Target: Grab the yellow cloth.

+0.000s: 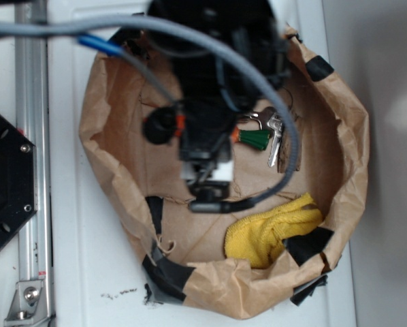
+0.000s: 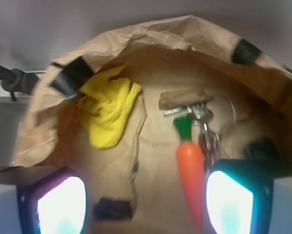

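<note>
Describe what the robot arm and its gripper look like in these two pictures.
The arm is black and blocky, seen from above, with a round black knob. Thick grey cables loop over it, one with a blue sleeve. The gripper has dark fingers whose inner pads glow white, tinged purple on one and teal on the other.

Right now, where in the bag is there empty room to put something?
Bare floor lies between the cloth and the carrot, running toward the pincer. Right of the carrot is crowded: keys lie there. The cloth fills the corner by the bag wall.
</note>
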`<state>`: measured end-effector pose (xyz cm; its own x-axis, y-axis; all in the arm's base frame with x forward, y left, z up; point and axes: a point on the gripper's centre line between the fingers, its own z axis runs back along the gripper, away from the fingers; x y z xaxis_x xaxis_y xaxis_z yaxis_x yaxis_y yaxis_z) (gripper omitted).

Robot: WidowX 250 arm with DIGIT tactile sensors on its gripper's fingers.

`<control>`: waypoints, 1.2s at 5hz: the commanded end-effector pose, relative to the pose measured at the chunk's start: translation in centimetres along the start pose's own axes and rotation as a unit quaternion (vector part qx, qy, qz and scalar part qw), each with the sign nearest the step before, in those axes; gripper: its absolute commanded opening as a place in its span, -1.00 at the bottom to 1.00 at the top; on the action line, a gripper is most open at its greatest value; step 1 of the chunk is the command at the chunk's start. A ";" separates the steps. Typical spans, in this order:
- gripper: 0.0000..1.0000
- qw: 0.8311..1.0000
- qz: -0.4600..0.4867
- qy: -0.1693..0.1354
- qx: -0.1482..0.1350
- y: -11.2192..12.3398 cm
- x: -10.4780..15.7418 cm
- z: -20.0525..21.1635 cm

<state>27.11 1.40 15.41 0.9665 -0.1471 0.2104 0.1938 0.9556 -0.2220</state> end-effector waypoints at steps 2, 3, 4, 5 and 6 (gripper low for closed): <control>1.00 0.983 -0.183 0.009 0.024 -5.8 2.5 -8.2; 1.00 0.978 -0.209 0.003 0.013 -6.4 3.4 -10.0; 1.00 0.976 -0.217 -0.007 0.006 -6.7 3.9 -12.3; 1.00 0.970 -0.241 -0.015 -0.002 -7.2 4.2 -14.4; -0.88 0.967 -0.253 -0.030 -0.021 -8.0 4.6 -14.9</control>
<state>32.09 -8.69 2.98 0.7987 -0.5172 0.3074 0.5783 0.8010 -0.1548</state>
